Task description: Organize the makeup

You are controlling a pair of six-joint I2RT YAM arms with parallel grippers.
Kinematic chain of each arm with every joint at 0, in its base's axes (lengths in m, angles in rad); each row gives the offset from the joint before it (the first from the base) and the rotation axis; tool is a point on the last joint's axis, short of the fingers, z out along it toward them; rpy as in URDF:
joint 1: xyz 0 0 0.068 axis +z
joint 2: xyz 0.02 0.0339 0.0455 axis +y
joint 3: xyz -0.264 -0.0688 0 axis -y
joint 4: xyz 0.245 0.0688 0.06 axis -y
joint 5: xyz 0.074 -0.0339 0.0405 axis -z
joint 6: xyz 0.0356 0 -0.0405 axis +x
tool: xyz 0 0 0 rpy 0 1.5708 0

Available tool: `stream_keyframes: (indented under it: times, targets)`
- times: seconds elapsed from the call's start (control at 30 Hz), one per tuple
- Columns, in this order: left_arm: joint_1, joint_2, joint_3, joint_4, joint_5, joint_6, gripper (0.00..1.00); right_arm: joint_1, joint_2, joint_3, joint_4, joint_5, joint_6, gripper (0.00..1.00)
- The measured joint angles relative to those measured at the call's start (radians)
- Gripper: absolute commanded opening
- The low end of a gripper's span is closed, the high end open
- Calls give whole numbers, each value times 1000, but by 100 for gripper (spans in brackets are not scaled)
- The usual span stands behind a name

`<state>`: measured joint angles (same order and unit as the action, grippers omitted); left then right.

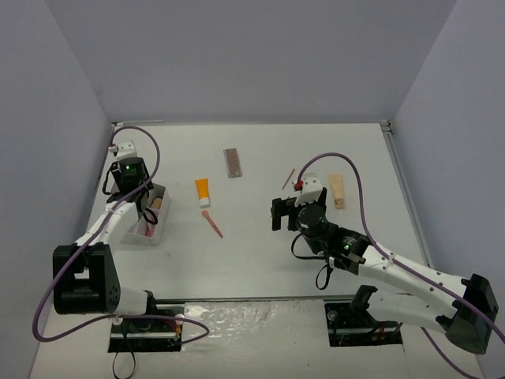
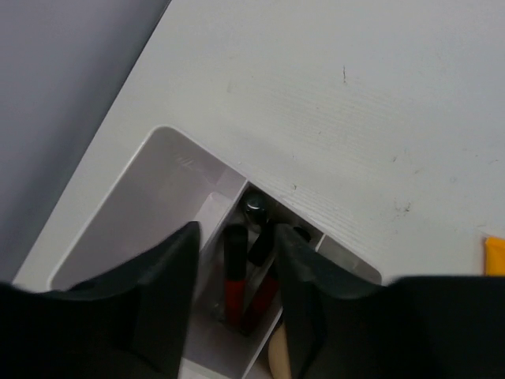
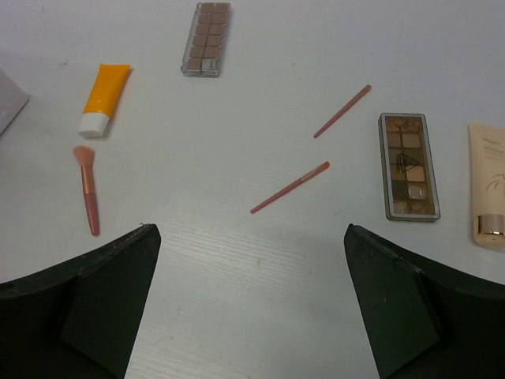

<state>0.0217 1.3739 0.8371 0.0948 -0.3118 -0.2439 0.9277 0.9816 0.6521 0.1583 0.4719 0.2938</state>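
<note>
Overhead. Left hand [image 1: 147,209] down over the box [image 1: 160,235], at the left of the surface [image 1: 260,260]. Right hand [image 1: 290,209] high over the middle, holding nothing. Left of that hand, brush [image 1: 212,223] and orange tube [image 1: 203,192]; ahead-left, far palette [image 1: 232,163]; right of it, beige tube [image 1: 338,191].

Left wrist. Fingers [image 2: 170,292] parted with a clear gap, gripping nothing. Below and between them, red sticks [image 2: 234,288] lying in a compartment, beside something dark and round, too dim to name. At the far right edge, a sliver of the orange tube.

Right wrist. Fingers [image 3: 87,308] spread wide, empty. Straight ahead and nearest, near stick [image 3: 289,187], then far stick [image 3: 342,110]; ahead-right, near palette [image 3: 409,166], just beside the beige tube.

Judged by look: sticks light, stiff and thin, lying flat, so likely to roll or slip out; best pinched across the shaft at mid-length. Palettes rigid, flat, probably slick; best taken across the narrow width, by the long edges. Tubes soft in the body; better held near the cap. Brush by the handle, never the bristles.
</note>
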Motion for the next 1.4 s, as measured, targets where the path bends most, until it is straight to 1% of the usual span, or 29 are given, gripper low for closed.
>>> stream_keyframes:
  times: [0.03,0.1,0.23,0.33,0.43,0.5,0.6,0.7,0.8,1.03,1.2,1.4]
  targets:
    - [0,-5,0,-4,2,-3,58,-1,1,0,-8,0,4,99]
    - [0,-26,1,-19,7,-10,64,-4,10,2,-20,-4,12,98]
    - [-1,-98,28,-94,32,-46,66,-5,52,13,-42,-22,21,97]
    - [-14,-143,99,-191,67,-93,72,-5,74,14,-59,-37,26,97]
    - [-81,-171,195,-332,100,-156,80,-5,77,14,-71,-42,31,97]
    - [-153,-177,242,-413,122,-204,84,-5,77,14,-74,-42,32,97]
    - [-242,-171,271,-535,168,-282,87,-5,76,14,-85,-41,31,98]
    - [-289,-132,266,-626,226,-361,88,-5,71,14,-105,-41,31,98]
    - [-319,-70,248,-674,257,-421,88,-6,52,14,-119,-41,31,100]
    - [-401,151,249,-701,303,-515,87,-11,-26,10,-125,-40,31,100]
    - [-413,263,291,-724,312,-551,78,-11,-57,-25,-125,-36,28,100]
    - [-414,346,329,-719,319,-587,68,-12,-80,-72,-126,-31,24,100]
